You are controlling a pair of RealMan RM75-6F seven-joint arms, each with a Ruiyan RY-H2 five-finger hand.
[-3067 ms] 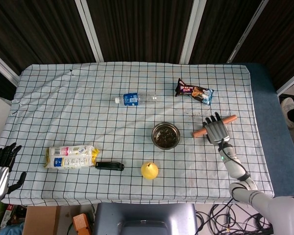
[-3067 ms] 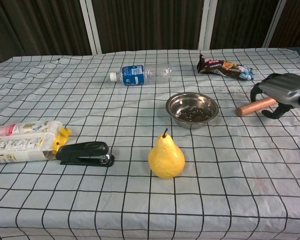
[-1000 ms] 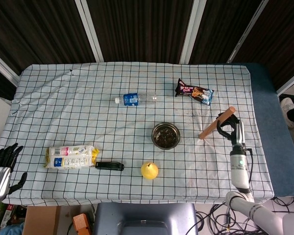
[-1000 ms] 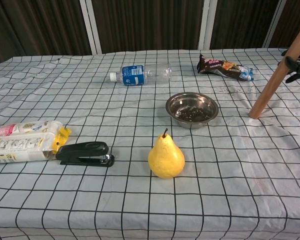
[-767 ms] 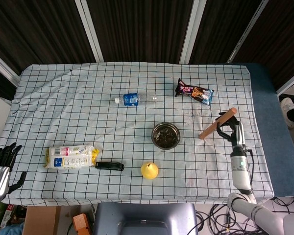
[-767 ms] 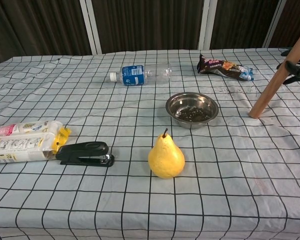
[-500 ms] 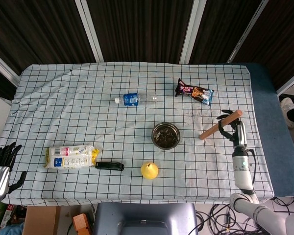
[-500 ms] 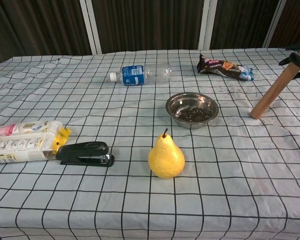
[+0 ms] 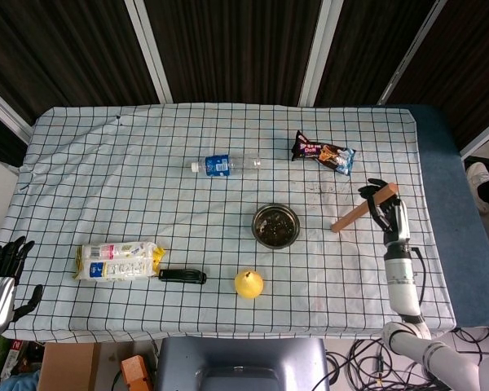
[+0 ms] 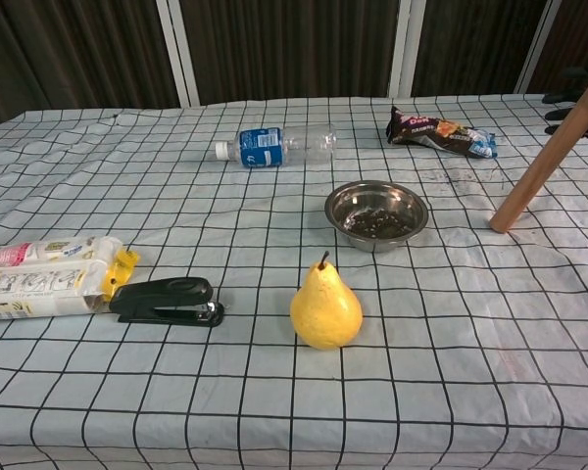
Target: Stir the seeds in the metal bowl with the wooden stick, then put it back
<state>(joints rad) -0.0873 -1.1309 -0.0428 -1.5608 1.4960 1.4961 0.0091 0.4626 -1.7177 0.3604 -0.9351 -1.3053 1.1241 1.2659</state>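
My right hand [image 9: 386, 211] grips the upper end of the wooden stick [image 9: 359, 211] [image 10: 544, 163], which stands tilted with its lower tip on the cloth right of the metal bowl [image 9: 275, 225] [image 10: 376, 213]. Dark seeds lie in the bowl's bottom. In the chest view the right hand [image 10: 586, 98] is mostly cut off by the frame's edge. My left hand [image 9: 2, 277] hangs off the table's near left corner, fingers apart and holding nothing.
On the checked cloth lie a water bottle [image 9: 225, 164], a snack wrapper [image 9: 323, 153], a yellow pear [image 9: 248, 283], a black stapler [image 9: 182, 276] and a biscuit packet [image 9: 118, 260]. The table's right edge [image 9: 438, 236] runs just beyond my right hand.
My right hand has taken the stick up from lying flat and tipped it upright on its tip; over the last second the top end shifted slightly right and back. The left hand stayed still.
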